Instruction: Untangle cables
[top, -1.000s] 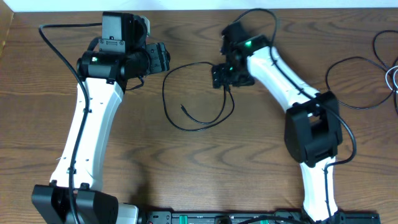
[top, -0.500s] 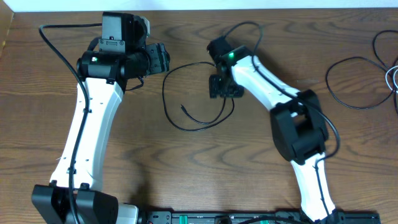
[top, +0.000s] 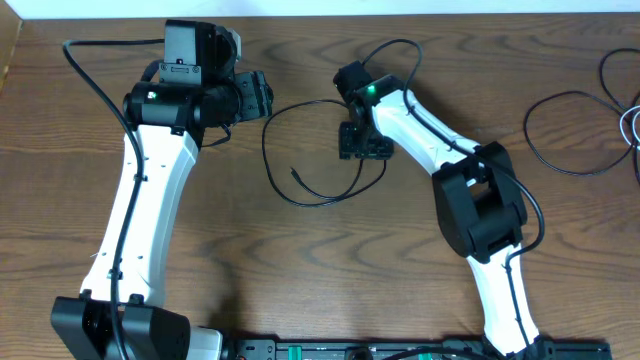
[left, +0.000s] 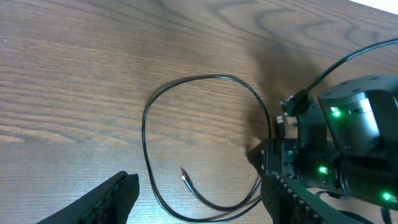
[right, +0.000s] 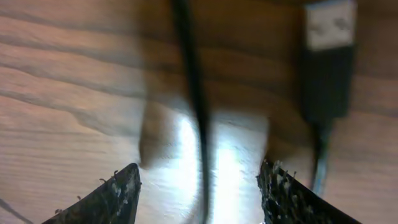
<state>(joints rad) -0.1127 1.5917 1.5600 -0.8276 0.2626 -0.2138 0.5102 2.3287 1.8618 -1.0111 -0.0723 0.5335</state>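
Your right gripper (top: 362, 145) is closing, about half open, over the limp, light black cable (top: 266, 150) looped mid-frame, so pinch near its stiff plug (right: 326, 59), while your left gripper (top: 257, 92) sits unclenched and empty.

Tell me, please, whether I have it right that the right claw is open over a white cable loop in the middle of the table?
Not quite: that cable loop is black, not white, as the overhead view shows. The right claw is indeed open over it in the middle of the table.
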